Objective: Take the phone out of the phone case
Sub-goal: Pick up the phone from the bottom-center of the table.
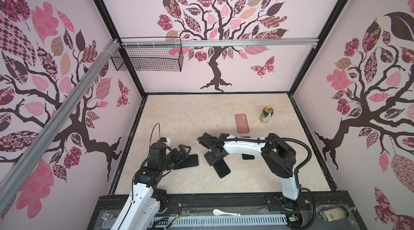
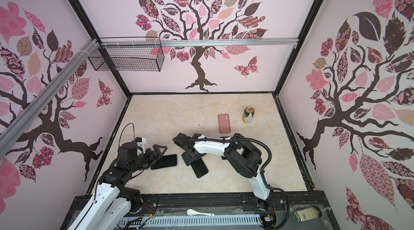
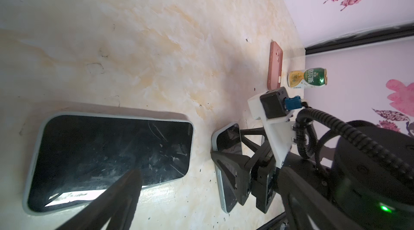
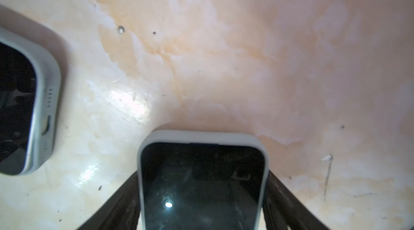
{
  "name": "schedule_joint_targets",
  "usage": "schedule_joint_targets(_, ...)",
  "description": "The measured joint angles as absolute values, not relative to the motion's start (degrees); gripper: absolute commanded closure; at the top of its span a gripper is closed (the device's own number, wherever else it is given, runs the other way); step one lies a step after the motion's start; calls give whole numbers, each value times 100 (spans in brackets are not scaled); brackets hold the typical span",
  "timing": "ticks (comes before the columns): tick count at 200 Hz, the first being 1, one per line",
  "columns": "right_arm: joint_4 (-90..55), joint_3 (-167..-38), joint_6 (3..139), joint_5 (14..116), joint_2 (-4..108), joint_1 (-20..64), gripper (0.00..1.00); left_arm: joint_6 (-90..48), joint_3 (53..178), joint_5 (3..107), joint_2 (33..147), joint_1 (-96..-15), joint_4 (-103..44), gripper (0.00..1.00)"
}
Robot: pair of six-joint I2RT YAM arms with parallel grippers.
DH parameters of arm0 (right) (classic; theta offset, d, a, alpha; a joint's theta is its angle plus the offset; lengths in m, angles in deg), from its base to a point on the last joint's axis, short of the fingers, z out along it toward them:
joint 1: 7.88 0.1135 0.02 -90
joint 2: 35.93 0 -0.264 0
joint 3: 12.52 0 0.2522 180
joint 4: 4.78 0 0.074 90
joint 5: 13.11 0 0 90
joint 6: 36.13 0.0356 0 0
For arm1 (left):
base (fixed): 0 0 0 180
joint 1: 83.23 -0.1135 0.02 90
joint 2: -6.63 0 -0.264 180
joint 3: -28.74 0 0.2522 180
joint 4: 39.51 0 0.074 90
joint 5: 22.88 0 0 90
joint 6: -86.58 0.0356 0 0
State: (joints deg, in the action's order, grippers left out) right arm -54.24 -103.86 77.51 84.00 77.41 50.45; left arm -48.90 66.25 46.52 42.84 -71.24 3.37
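In both top views: shows the left gripper [image 1: 182, 151] wide open above the left phone [image 1: 190, 161], flat on the counter [image 1: 179, 114]. Left wrist view: shows one finger [image 3: 125, 195] over that dark screen [image 3: 100, 150], with a pale case [image 3: 33, 161] around it. Right wrist view: shows the right gripper [image 4: 202, 173] squeezing the middle phone [image 4: 201, 188] by both sides of its case.

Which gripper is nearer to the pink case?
Right. The right gripper lies toward the robot from the pink case; the left gripper is farther, to the left.
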Motion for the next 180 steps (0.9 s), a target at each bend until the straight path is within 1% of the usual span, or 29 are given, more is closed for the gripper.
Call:
schedule_joint_targets(1,-5422,-10370,7755,8413,7725,5043,88,-4872,6630,4641,4295,-7124,337,2)
schedule_joint_targets(2,-5413,-10346,7762,8431,7708,5043,88,-4859,6636,4630,4321,-7121,331,2)
schedule_joint_targets(12,-5335,-10161,7899,8568,7461,5021,100,-4737,6717,4549,4472,-7104,304,2)
schedule_joint_targets(30,-5217,-9949,8127,8798,7032,4938,100,-4516,6949,4442,4714,-7001,230,2)
schedule_joint_targets(47,-4845,-9586,8372,8881,6431,4717,100,-4334,7143,4405,4828,-6739,-17,2)
schedule_joint_targets(88,-3597,-8161,8946,8426,4820,3740,100,-4221,7246,4459,5097,-5819,-740,2)
schedule_joint_targets(107,-3282,-7638,9141,8431,4257,3550,100,-4203,7246,4544,5224,-5412,-1051,2)
schedule_joint_targets(139,-3112,-7551,9283,8184,3892,3500,100,-4048,7246,4617,5584,-4881,-1575,2)
schedule_joint_targets(171,-2876,-7549,9519,7611,3625,3113,100,-3742,7436,4614,6150,-4357,-1870,2)
schedule_joint_targets(180,-2823,-7549,9613,7449,3557,3025,100,-3663,7517,4603,6288,-4258,-1958,4)
